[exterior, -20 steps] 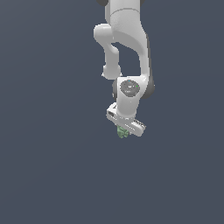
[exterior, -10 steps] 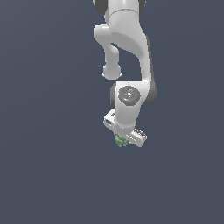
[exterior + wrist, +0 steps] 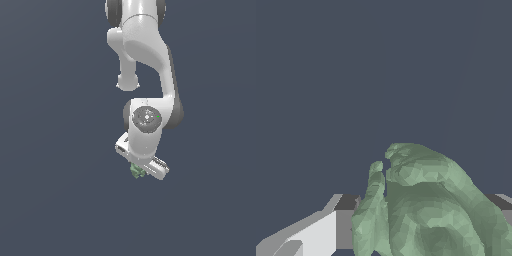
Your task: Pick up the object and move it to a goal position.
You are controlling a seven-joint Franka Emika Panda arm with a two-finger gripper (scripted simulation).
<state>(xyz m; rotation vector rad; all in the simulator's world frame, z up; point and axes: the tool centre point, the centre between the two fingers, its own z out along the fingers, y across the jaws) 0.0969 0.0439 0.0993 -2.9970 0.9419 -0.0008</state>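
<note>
The object, a small pale-green knobbly blob (image 3: 136,171), sits just under the white robot hand in the exterior view. In the wrist view the blob (image 3: 426,205) fills the space between my two fingers (image 3: 316,232), which press on it from both sides. My gripper (image 3: 138,170) is shut on the blob and holds it over the plain dark surface. The fingertips are mostly hidden behind the hand and the blob. No goal marker shows.
The white arm (image 3: 145,55) reaches down from the top of the exterior view. Around it there is only a flat dark blue-grey surface (image 3: 50,175).
The arm has moved down in the exterior view and the hand has turned a little, carrying the green blob with it. The grip is unchanged.
</note>
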